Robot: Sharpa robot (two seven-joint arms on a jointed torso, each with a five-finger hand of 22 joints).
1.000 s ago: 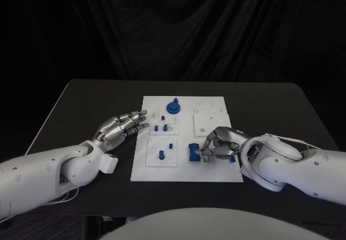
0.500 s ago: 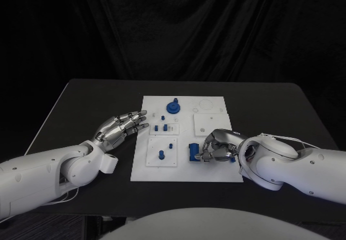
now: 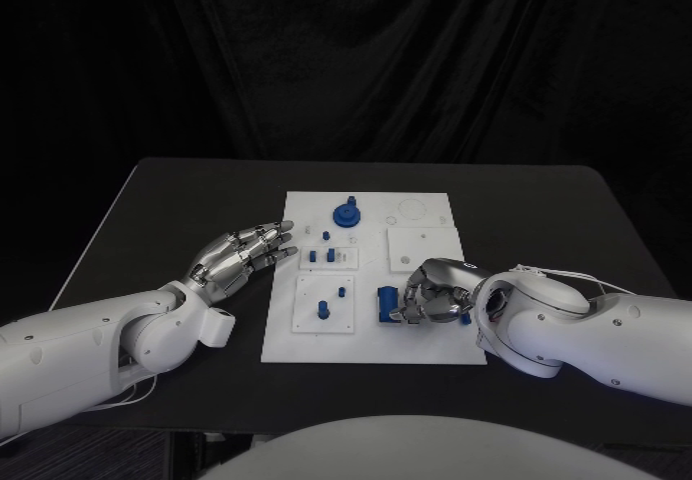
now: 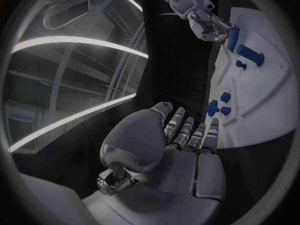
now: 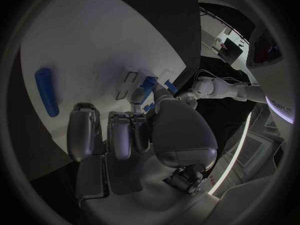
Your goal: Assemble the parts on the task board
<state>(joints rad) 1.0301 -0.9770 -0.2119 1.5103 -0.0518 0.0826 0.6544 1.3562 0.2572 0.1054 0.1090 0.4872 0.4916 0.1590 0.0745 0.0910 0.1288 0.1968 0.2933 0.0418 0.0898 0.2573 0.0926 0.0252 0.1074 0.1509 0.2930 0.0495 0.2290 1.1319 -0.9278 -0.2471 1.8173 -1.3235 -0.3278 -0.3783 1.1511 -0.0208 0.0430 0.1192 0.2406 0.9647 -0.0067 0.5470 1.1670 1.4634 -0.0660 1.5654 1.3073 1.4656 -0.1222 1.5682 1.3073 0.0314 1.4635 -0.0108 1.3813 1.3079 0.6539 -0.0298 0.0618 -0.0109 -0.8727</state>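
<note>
head view: white task board [image 3: 433, 345] mid-table, blue parts [image 3: 346, 214] standing on it. left hand [image 3: 240, 256] just beside the board's left edge, fingers straight and apart, holding nothing. right hand [image 3: 433, 290] over the board's near right part, fingers curled down beside a blue block [image 3: 387, 304] lying flat; grip cannot be told.

left wrist view: left hand [image 4: 181, 150] flat, fingers spread, empty, near the board [image 4: 262, 105].

right wrist view: right hand [image 5: 134, 135] curled over the board [image 5: 94, 50]; blue rod [image 5: 47, 91] lying apart.
</note>
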